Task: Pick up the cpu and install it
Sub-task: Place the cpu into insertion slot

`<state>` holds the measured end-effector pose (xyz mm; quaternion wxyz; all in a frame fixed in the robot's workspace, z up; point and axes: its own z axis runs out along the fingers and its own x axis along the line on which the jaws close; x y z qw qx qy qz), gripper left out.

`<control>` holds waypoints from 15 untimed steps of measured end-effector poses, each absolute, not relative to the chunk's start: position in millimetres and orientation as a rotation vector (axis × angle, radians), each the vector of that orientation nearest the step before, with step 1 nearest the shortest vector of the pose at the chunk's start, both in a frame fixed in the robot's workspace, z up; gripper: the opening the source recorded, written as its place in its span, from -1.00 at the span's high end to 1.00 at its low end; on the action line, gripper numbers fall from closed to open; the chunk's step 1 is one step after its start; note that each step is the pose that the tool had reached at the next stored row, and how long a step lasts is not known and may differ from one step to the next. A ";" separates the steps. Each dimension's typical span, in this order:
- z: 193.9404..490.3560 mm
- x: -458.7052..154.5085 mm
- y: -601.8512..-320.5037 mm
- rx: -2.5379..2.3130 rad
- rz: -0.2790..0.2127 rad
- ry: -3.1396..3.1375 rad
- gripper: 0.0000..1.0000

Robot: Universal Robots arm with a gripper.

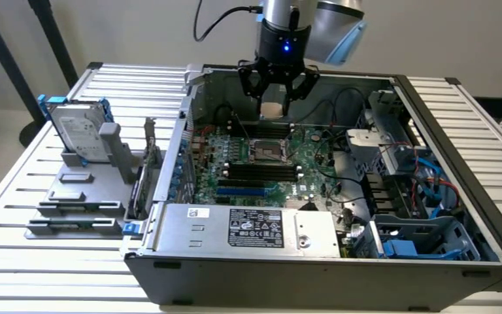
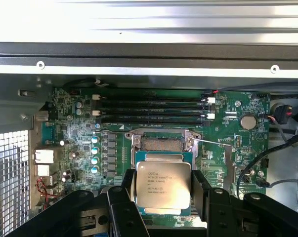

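Note:
My gripper (image 1: 272, 99) hangs inside the open computer case, over the far part of the green board (image 1: 312, 173). It is shut on the cpu (image 1: 271, 110), a small square chip that shows tan from the side. In the wrist view the cpu (image 2: 163, 183) shows its dull silver printed top, clamped between the black fingers (image 2: 201, 190) of the gripper (image 2: 163, 192). The cpu is held in the air. The open metal socket (image 2: 162, 143) lies on the board just beyond it, and the same socket (image 1: 267, 152) sits nearer the camera than the gripper in the exterior view.
The case wall (image 1: 233, 261) and grey power supply (image 1: 251, 227) close the near side. Black memory sticks (image 2: 151, 106) lie beside the socket. Drive cages and cables (image 1: 408, 170) fill the exterior view's right. A silver drive with blue brackets (image 1: 81, 131) stands outside on the slatted table.

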<state>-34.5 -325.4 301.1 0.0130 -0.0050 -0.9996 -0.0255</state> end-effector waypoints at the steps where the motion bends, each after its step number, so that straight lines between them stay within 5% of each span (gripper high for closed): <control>1: 301.1 -34.6 -325.4 -0.018 -0.079 -3.115 -0.10; 15: 299.0 -34.7 -325.4 -0.365 -0.084 -3.091 -0.10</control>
